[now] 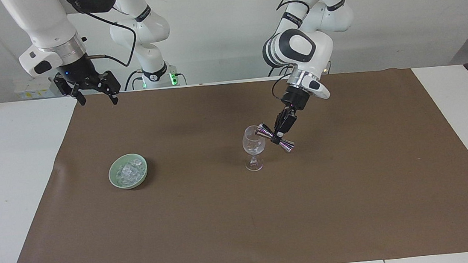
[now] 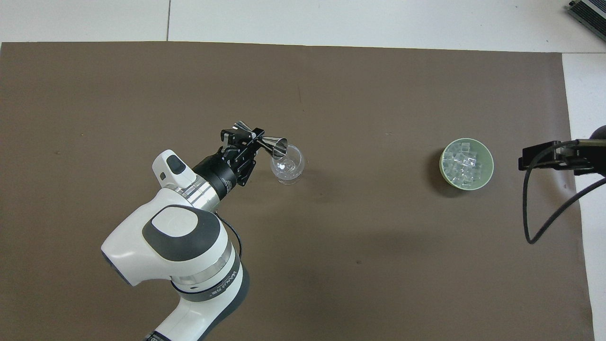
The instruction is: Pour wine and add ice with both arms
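A clear stemmed glass (image 1: 254, 146) stands upright near the middle of the brown mat; it also shows in the overhead view (image 2: 287, 165). My left gripper (image 1: 279, 135) (image 2: 254, 138) is shut on the waist of a shiny metal jigger (image 1: 275, 138) (image 2: 265, 141). The jigger is tilted with one cup's mouth at the glass's rim. A pale green bowl (image 1: 112, 173) (image 2: 443, 168) holds the ice (image 1: 129, 171) (image 2: 466, 164), several small clear chunks, toward the right arm's end. My right gripper (image 1: 93, 93) is open and empty, raised over the mat's side edge, beyond the bowl.
The brown mat (image 1: 242, 216) covers most of the white table (image 1: 2, 179). A black cable (image 2: 544, 213) hangs from the right arm beside the bowl.
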{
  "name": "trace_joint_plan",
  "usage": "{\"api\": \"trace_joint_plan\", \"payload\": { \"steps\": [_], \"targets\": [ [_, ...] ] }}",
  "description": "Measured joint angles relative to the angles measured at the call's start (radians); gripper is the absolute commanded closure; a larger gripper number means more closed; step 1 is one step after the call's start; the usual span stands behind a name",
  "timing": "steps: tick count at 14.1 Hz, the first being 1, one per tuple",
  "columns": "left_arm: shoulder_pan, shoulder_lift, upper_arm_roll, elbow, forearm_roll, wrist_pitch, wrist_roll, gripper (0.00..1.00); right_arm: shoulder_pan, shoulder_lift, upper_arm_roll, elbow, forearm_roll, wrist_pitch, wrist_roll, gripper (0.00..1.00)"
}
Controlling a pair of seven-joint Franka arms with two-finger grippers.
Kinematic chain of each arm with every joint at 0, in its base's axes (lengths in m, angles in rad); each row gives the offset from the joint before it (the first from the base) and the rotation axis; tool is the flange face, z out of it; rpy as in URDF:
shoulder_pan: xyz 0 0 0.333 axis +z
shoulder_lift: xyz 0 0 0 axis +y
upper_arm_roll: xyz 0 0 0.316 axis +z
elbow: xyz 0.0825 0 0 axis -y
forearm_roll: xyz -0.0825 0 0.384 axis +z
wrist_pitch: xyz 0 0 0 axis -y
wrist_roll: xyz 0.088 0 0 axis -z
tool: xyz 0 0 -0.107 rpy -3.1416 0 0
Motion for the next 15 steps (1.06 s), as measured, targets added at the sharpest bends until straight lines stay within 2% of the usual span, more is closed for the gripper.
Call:
{"api": "trace_joint_plan", "payload": {
  "steps": [15],
  "targets": [
    [-0.023,0.000,-0.001,0.019,0.036,0.066,0.119,1.00,0.000,0.000,0.000,0.000,0.000,0.000,0.000,0.00]
  ]
}}
